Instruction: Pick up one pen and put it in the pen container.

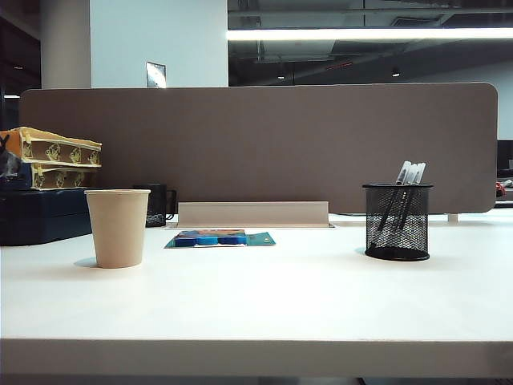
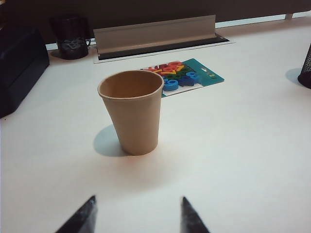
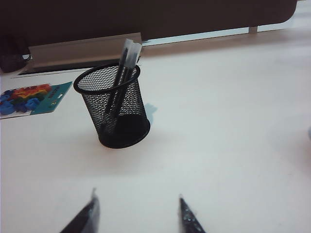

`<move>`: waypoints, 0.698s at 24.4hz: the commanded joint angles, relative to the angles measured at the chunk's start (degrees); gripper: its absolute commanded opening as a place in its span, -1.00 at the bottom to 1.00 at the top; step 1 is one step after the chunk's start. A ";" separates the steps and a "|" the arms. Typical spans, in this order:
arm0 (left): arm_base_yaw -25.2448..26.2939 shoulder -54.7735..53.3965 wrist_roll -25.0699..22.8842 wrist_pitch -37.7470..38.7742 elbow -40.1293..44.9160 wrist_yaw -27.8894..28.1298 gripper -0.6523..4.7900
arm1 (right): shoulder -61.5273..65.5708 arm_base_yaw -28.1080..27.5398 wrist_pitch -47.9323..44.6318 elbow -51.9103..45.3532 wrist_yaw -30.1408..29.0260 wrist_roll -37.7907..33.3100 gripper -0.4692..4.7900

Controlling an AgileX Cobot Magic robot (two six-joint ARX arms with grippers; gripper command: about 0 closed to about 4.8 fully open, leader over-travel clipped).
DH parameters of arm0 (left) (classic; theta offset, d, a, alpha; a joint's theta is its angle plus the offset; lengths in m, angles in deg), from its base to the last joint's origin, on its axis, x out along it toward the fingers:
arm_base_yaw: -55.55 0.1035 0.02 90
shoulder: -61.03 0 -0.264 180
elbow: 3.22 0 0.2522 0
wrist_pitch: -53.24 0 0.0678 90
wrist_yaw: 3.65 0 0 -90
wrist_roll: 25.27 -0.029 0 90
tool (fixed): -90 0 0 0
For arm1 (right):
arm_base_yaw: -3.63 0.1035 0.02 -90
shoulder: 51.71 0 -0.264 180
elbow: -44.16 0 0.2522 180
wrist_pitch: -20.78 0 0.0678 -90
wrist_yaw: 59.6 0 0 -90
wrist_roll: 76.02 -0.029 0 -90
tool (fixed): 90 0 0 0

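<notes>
**Pens standing in the container; both pincers empty and clear of the work**

We find the pen container, a black wire-mesh cup with a solid rim and base, upright on the right side of the white surface. Several pens stand inside it, leaning against the rim with their clear caps projecting above it. In the right wrist view their clear barrels and dark ink cores show through the mesh. We cannot count them with certainty; two or three caps appear. We see no pen lying loose on the surface in any view, so we judge the placement either complete or the pen yet to be drawn from elsewhere; the frames do not settle which.

The left pincer hangs above the surface, short of the beige paper cup, its fingers apart and nothing between them. The right pincer is likewise parted and empty, facing the container from some way off. Neither arm shows in the exterior view, which we take as both being held back from the work area.

The paper cup stands well apart from the container, on the left. A card of coloured letters lies flat between them, nearer the rear divider.
</notes>
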 commanded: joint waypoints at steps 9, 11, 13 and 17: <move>-0.04 0.02 -0.04 -2.51 -0.17 0.20 0.03 | -0.04 0.09 -2.95 -0.20 -1.40 -0.83 -0.05; -0.04 0.02 -0.04 -2.25 -0.17 0.20 0.03 | -0.04 0.11 -3.69 -0.20 -1.44 -0.81 -0.05; -0.04 0.02 -0.02 -1.68 -0.15 0.17 0.03 | -0.04 0.09 -3.52 -0.20 -1.40 -0.79 -0.05; -0.04 0.02 -0.02 -0.92 -0.17 0.07 0.03 | -0.04 0.09 -3.50 -0.20 -1.40 -0.79 -0.05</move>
